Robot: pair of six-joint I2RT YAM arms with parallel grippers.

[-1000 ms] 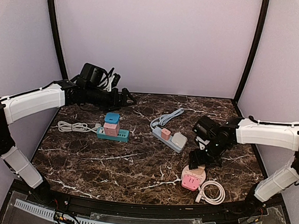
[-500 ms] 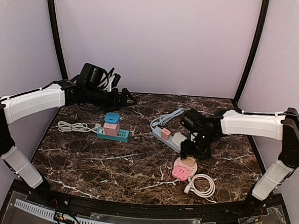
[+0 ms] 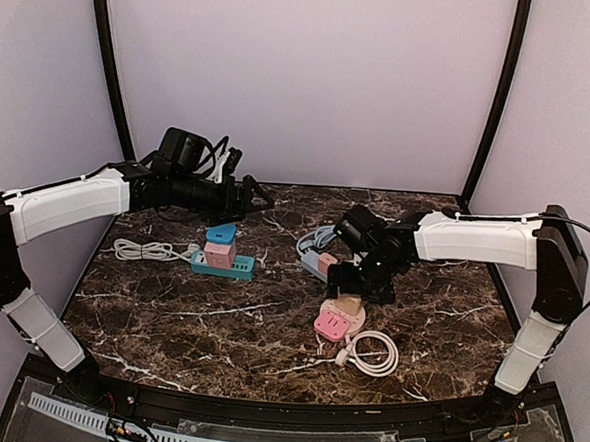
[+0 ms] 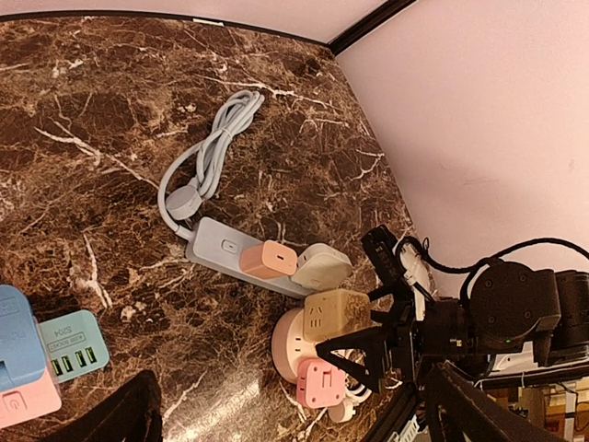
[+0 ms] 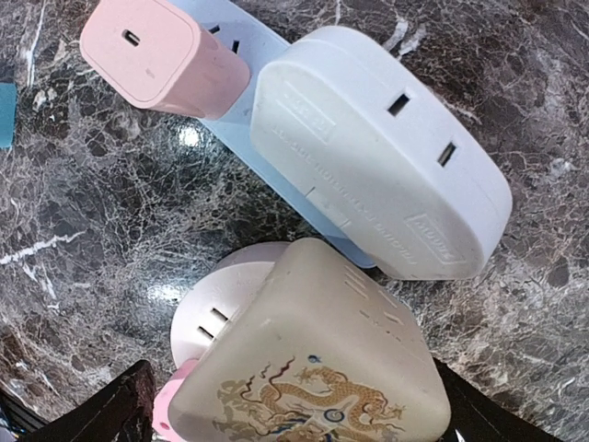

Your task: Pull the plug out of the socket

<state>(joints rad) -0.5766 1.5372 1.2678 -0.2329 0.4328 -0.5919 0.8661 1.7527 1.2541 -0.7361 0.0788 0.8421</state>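
A round pale-pink socket lies on the marble table just in front of the grey power strip. A beige cube plug with a dragon print sits in the socket, and a pink plug sits beside it. My right gripper is open around the beige plug, one finger on each side of it. The plug and socket also show in the left wrist view, plug and socket. My left gripper hangs open and empty over the back of the table, just left of centre.
The grey strip carries a peach plug and a white adapter. The socket's white cable coils near the front. A teal strip with pink and blue plugs lies at left, beside a white cable.
My right gripper has moved left and away with the beige plug. The round socket, pink plug and white cable slid along with it up to the grey strip. The left arm barely moved.
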